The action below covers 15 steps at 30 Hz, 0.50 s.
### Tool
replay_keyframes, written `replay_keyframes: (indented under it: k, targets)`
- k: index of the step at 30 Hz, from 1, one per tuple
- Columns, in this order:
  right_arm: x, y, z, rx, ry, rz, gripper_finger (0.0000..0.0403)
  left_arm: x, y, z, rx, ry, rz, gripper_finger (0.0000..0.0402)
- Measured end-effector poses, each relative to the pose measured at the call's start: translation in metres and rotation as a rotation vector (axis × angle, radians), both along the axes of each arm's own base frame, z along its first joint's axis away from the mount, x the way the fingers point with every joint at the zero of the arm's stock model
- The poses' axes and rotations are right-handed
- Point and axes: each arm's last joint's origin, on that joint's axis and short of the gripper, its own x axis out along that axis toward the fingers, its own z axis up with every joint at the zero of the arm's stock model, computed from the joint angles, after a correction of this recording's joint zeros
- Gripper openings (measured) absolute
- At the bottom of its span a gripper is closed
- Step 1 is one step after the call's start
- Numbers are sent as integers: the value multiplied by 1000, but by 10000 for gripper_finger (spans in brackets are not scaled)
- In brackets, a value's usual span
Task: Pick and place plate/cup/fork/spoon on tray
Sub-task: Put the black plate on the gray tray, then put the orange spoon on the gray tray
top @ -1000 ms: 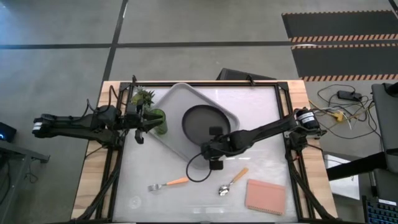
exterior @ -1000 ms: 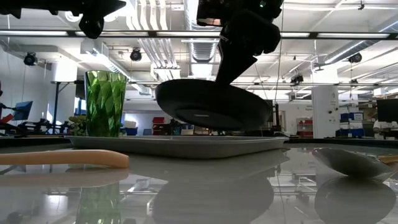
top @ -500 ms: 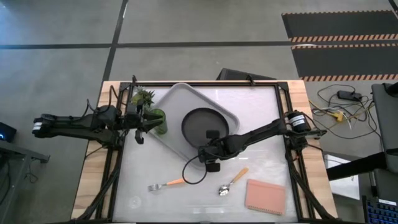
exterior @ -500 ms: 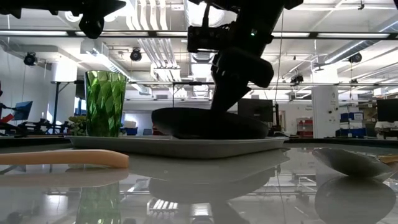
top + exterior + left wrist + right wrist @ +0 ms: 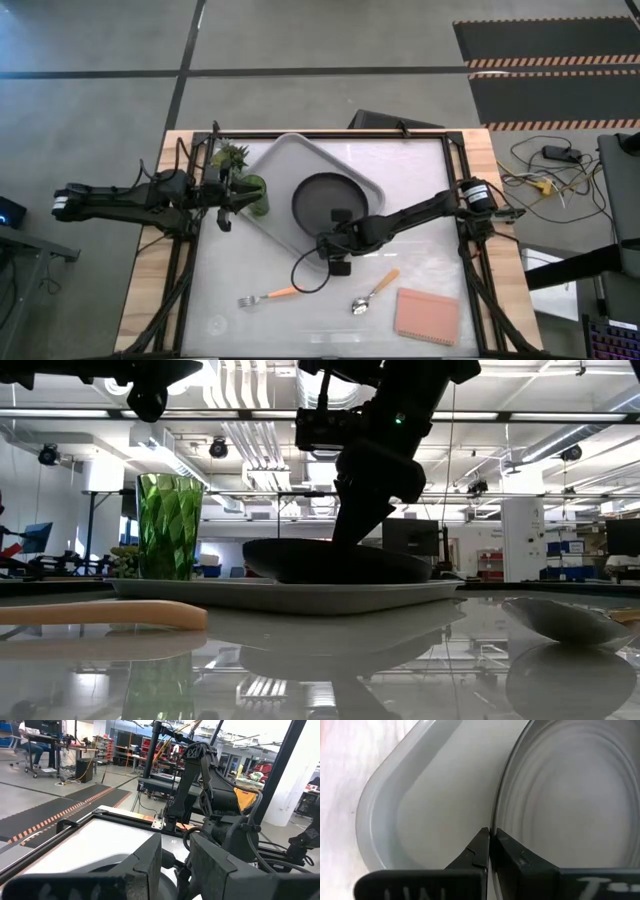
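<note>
Black plate (image 5: 321,196) sat flat in the grey tray (image 5: 272,163), right end effector (image 5: 490,851) pinching its rim. Left end effector (image 5: 226,198) hovered beside the green cup (image 5: 254,193), fingers slightly spread.

The right pincer (image 5: 337,226) covers the plate's (image 5: 322,196) near rim in the high view.

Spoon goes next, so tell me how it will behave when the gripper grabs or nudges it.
The spoon lies flat on the glossy table, so it would probably skid when nudged. Its thin, shiny metal looks stiff but slippery, offering little height to pinch. The rounded bowl may let it rock or pivot.
</note>
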Motion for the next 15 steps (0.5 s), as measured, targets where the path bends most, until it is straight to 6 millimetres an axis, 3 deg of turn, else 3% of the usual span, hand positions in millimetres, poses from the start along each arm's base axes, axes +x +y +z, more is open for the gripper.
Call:
replay_keyframes:
  k: [6, 15]
  targets:
    - [-1, -3, -2, 6, 5, -24, 25, 0, 0, 0, 0, 0, -2, 85]
    - [-2, -3, 5, 10, 34, -9, 98, 0, 0, 0, 0, 0, -2, 85]
